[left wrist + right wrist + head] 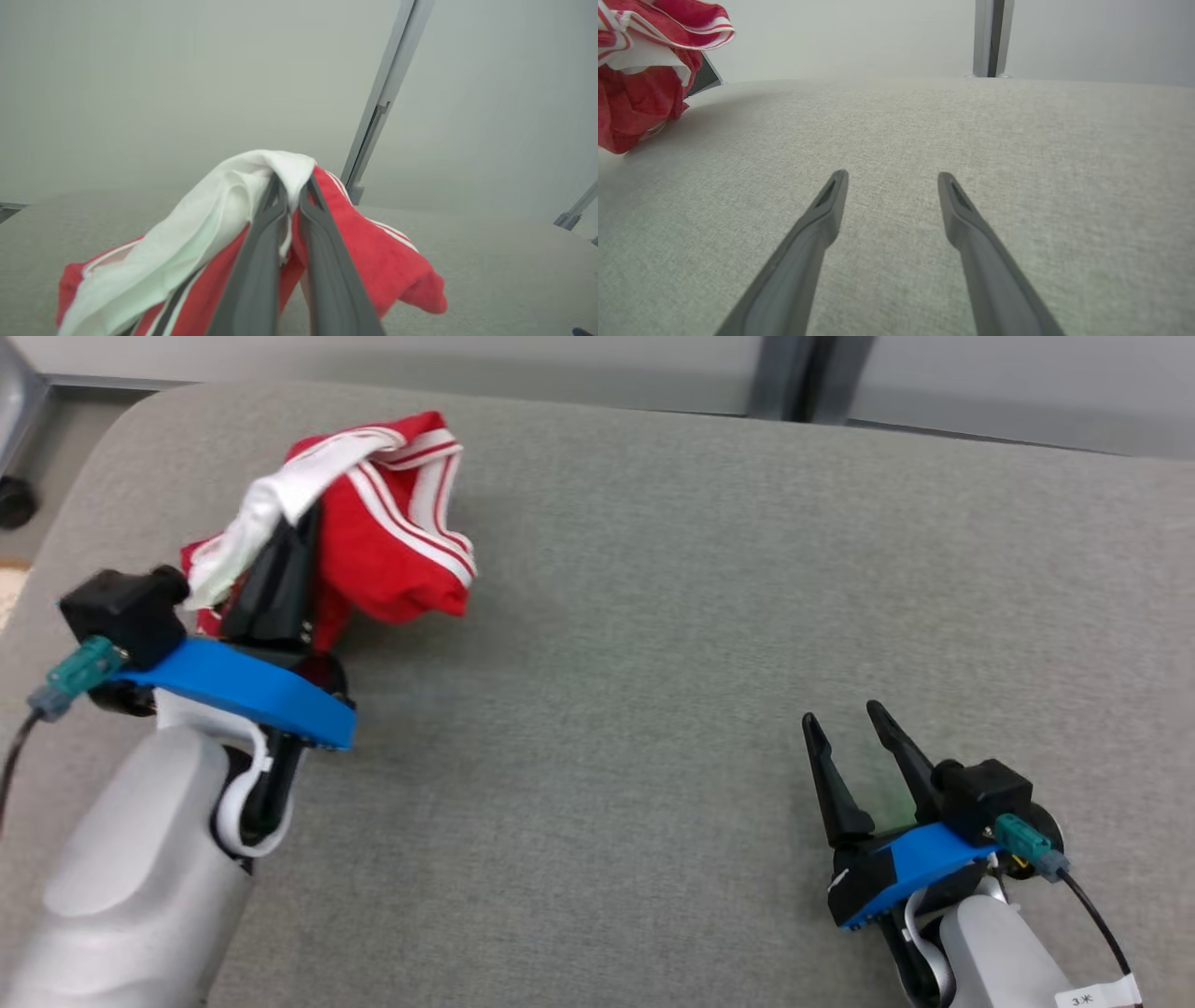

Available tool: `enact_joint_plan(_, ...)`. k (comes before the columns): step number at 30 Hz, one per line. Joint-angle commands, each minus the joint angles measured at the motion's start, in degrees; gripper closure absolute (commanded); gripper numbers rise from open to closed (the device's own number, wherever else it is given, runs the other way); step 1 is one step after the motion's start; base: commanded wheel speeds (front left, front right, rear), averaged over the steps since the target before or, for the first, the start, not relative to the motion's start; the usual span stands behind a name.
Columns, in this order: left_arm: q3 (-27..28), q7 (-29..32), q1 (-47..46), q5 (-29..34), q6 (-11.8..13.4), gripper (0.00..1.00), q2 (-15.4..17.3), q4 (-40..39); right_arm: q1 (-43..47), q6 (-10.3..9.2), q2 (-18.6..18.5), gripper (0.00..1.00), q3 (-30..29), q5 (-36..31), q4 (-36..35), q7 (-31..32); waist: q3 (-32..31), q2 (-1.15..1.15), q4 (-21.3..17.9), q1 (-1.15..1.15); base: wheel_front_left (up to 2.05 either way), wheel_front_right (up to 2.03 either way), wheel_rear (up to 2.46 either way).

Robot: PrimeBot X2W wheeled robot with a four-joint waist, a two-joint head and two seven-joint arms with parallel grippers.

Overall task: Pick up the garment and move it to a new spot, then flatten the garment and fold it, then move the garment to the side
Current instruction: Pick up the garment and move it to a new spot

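Observation:
The garment is red with white stripes and a white lining, bunched up at the far left of the grey cushioned surface. My left gripper is shut on the garment and holds it lifted, with cloth draping over both fingers. In the left wrist view the white lining hangs to the left and the red cloth to the right. My right gripper stands open at the lower right, nothing between its fingers. The garment shows at the upper left of the right wrist view.
The grey surface ends at a rounded far edge, with pale panels and a grey post behind it. A dark wheel sits on the floor past the left edge. Bare cushion lies between the two grippers.

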Motion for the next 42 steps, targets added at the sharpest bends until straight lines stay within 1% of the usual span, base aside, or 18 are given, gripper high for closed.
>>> enact_joint_plan(1,-0.5,-0.2,0.6,0.7,-0.1,1.00,-0.4,-1.0,0.8,-0.01,-0.3,0.00,0.2,0.3,-0.3,0.0,-3.0,0.00,-3.9,0.00,0.00,0.00,0.00)
enact_joint_plan(6,-4.5,-0.2,1.1,2.9,-0.1,1.00,-4.0,-5.4,2.4,-0.01,-0.3,0.00,0.5,1.7,-1.2,0.0,-4.0,0.00,-10.9,0.00,0.00,0.00,0.00)
enact_joint_plan(10,-9.6,-0.2,1.4,3.9,-0.1,1.00,-7.1,-6.2,3.1,-0.01,-0.3,0.00,0.8,2.6,-1.8,0.0,-4.0,0.00,-15.6,0.00,0.00,0.00,0.00)
enact_joint_plan(13,-13.7,-0.2,2.4,4.6,-0.1,1.00,-9.3,-4.7,3.6,-0.01,-0.2,0.00,0.9,3.1,-2.3,0.0,-3.4,0.00,-18.1,0.00,0.00,0.00,0.00)
enact_joint_plan(15,-15.3,-0.2,2.9,5.4,-0.1,1.00,-10.5,-3.1,3.7,-0.01,-0.2,0.00,0.8,3.2,-2.5,0.0,-3.2,0.00,-19.2,0.00,0.00,0.00,0.00)
enact_joint_plan(17,-15.7,-0.2,4.1,5.9,-0.1,1.00,-11.5,-1.5,4.0,-0.01,-0.2,0.00,0.6,3.3,-2.7,0.0,-3.0,0.00,-19.7,0.00,0.00,0.00,0.00)
enact_joint_plan(18,-15.6,-0.2,4.7,6.4,-0.1,0.96,-11.8,-0.7,4.0,-0.01,-0.2,0.00,0.6,3.3,-2.9,0.0,-2.9,0.00,-19.8,0.00,0.00,0.00,0.00)
enact_joint_plan(19,-15.2,-0.2,5.5,6.7,-0.1,0.64,-12.1,-0.1,4.2,-0.01,-0.2,0.00,0.4,3.2,-2.9,0.0,-2.8,0.00,-19.8,0.00,0.00,0.00,0.00)
enact_joint_plan(20,-15.0,-0.2,6.3,7.1,-0.1,0.00,-12.2,0.7,4.4,-0.01,-0.2,0.00,0.1,3.1,-3.0,0.0,-2.9,0.00,-19.6,0.00,0.00,0.00,0.00)
enact_joint_plan(22,-13.6,-0.2,7.6,8.3,-0.1,0.00,-12.3,1.8,4.5,-0.01,-0.2,0.00,-0.3,2.8,-2.9,0.0,-3.1,0.00,-19.0,0.00,0.00,0.00,0.00)
enact_joint_plan(26,-7.6,-0.2,11.9,11.2,-0.1,0.00,-12.3,2.9,4.6,-0.01,-0.3,0.00,-0.5,2.9,-2.8,0.0,-4.2,0.00,-17.3,0.00,0.00,0.00,0.00)
enact_joint_plan(32,6.1,-0.2,20.4,16.2,1.2,0.00,-12.7,0.7,5.6,-0.01,-0.3,0.00,-0.2,2.6,-2.5,0.0,-7.4,0.00,-14.6,0.00,0.00,0.00,0.00)
enact_joint_plan(34,10.8,-0.2,23.8,18.5,1.4,0.00,-13.3,-0.9,6.2,-0.01,-0.3,0.00,-0.2,2.6,-2.3,0.0,-8.7,0.00,-13.8,0.00,0.00,0.00,0.00)
enact_joint_plan(36,14.7,-0.2,26.9,20.4,1.1,0.00,-14.3,-2.1,6.7,-0.01,-0.3,0.00,-0.2,2.5,-2.2,0.0,-10.0,0.00,-13.0,0.00,0.00,0.00,0.00)
enact_joint_plan(39,19.2,-0.2,30.7,24.0,0.7,0.00,-15.4,-4.0,7.9,-0.01,-0.3,0.00,-0.6,2.3,-2.0,0.0,-11.7,0.00,-12.0,0.00,0.00,0.00,0.00)
enact_joint_plan(42,22.6,-0.2,34.3,27.5,0.4,0.00,-17.0,-6.0,9.2,-0.01,-0.3,0.00,-1.2,2.2,-1.7,0.0,-13.5,0.00,-11.0,0.00,0.00,0.00,0.00)
